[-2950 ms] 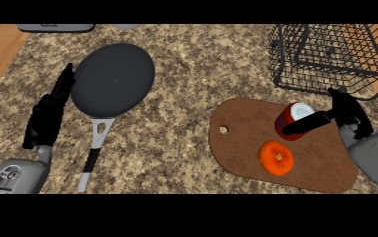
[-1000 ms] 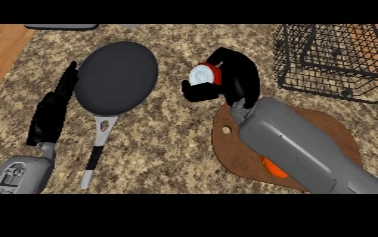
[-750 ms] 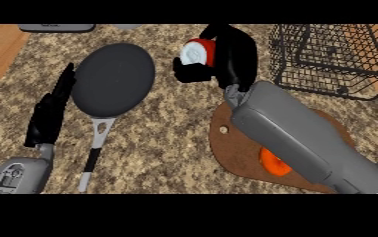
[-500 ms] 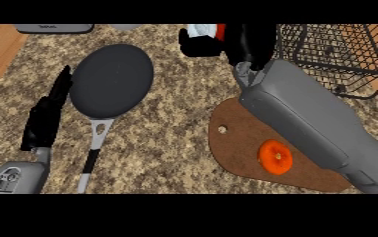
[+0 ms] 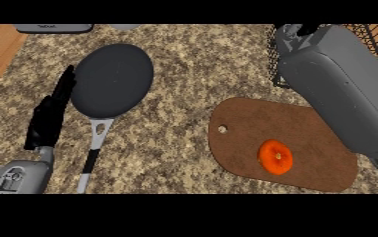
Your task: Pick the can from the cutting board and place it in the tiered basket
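Note:
The can shows nowhere in the head view. My right forearm (image 5: pixel 332 91) rises from the lower right across the brown cutting board (image 5: pixel 244 131) and leaves the view at the top, over the black wire basket (image 5: pixel 275 63). Its hand is beyond the top edge, so what it holds is hidden. Only a round orange item (image 5: pixel 275 157) lies on the board. My left hand (image 5: pixel 50 113) rests at the left edge beside the pan, fingers straight and holding nothing.
A dark frying pan (image 5: pixel 112 85) with a grey handle (image 5: pixel 92 153) lies left of centre on the speckled counter (image 5: pixel 192 66). A grey object (image 5: pixel 53 28) sits at the back left. A wooden strip (image 5: pixel 9 46) borders the counter's left.
My right arm, carrying the can, swung from the counter's middle up and to the right towards the basket. Hand and can have passed out of view. The left hand has not moved.

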Controlling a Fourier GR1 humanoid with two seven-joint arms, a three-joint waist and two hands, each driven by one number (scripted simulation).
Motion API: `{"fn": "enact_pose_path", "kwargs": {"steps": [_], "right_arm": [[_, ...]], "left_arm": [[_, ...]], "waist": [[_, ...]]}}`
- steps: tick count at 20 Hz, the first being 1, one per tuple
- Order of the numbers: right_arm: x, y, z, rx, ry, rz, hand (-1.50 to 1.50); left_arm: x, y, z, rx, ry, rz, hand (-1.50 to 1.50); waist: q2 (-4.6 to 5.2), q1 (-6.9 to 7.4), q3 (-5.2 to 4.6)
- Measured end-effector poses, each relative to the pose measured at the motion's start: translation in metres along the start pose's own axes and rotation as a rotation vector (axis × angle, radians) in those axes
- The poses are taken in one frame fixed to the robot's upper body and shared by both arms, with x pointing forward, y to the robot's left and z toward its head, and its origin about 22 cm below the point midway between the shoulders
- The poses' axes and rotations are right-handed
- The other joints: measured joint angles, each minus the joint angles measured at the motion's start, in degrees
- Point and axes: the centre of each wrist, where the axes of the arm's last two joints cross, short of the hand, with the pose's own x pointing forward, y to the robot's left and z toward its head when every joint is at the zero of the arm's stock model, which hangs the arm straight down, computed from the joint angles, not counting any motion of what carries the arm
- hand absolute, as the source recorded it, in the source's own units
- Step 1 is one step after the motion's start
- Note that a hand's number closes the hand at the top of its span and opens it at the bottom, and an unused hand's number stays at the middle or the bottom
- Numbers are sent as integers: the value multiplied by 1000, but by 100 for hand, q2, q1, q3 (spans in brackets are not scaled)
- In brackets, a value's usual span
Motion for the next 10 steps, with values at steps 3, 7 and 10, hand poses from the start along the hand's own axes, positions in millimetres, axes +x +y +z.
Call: {"fn": "enact_pose_path", "kwargs": {"steps": [3, 7, 10], "right_arm": [[-10, -7, -15, 8, 4, 44, 150], [-34, -3, -32, -5, 3, 148, 150], [-51, -3, -47, -36, 18, 258, 150]], "left_arm": [[2, 6, -2, -2, -3, -2, 0], [5, 0, 0, -3, -6, 2, 0], [3, -7, 2, -1, -12, 1, 0]], "waist": [[7, 16, -1], [16, 46, 0], [28, 62, 0]]}}
